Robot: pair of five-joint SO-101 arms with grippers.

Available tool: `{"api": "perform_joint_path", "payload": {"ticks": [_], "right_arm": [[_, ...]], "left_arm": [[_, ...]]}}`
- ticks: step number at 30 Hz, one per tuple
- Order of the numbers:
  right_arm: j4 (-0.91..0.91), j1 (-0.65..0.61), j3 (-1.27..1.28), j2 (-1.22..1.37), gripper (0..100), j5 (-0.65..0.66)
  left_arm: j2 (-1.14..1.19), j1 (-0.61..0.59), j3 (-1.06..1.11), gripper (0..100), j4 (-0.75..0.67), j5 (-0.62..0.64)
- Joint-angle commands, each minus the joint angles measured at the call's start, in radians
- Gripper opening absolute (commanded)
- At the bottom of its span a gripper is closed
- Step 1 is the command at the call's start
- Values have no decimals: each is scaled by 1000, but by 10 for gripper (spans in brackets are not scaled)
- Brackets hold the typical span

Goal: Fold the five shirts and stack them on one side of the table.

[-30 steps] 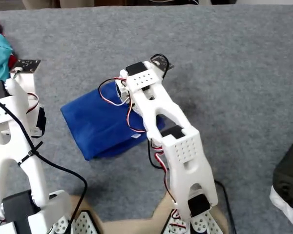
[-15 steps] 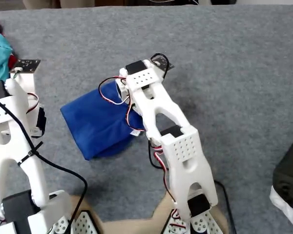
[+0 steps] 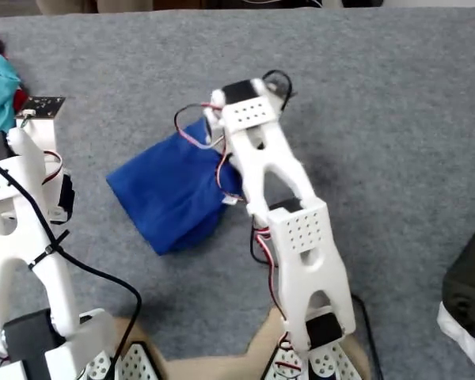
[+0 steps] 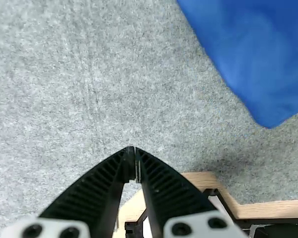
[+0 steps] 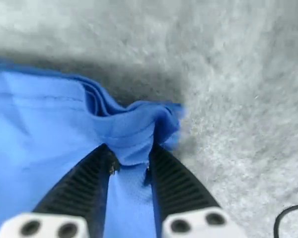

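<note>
Blue folded cloth shirt [image 3: 174, 190] lies in the middle of the grey felt counter [image 3: 396, 111], its bunched edge clamped by the right tool [image 5: 130, 163]. The left tool [image 4: 131, 157] hangs pressed together above bare felt, near the shirt's corner.

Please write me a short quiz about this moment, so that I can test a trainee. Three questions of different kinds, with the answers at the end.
1. Multiple choice: what does the right gripper pinch?
A) the edge of the blue shirt
B) a cable
C) nothing
2. True or false: the left gripper is shut and holds nothing.
3. Fill in the missing word: in the high view, the dark cloth lies at the table's edge on the robot's ____ side.

Key: 1 A; 2 true; 3 right.
</note>
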Motion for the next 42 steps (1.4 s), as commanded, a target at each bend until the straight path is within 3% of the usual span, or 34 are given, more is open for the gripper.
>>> {"api": "perform_joint_path", "payload": {"ticks": [1, 7, 15, 32, 42], "right_arm": [[51, 54, -151, -7, 4, 31], [54, 189, -226, -8, 4, 121], [54, 458, -231, -47, 4, 259], [54, 1173, -232, -282, 4, 597], [54, 1422, -248, -317, 4, 727]], "left_arm": [[-36, -9, -9, 19, -3, -8], [-38, -63, -9, 19, 0, -66], [-38, -143, -9, 19, 0, -133], [-36, -103, -55, 19, -2, -130], [-36, -14, -94, 19, 0, -124]]}}
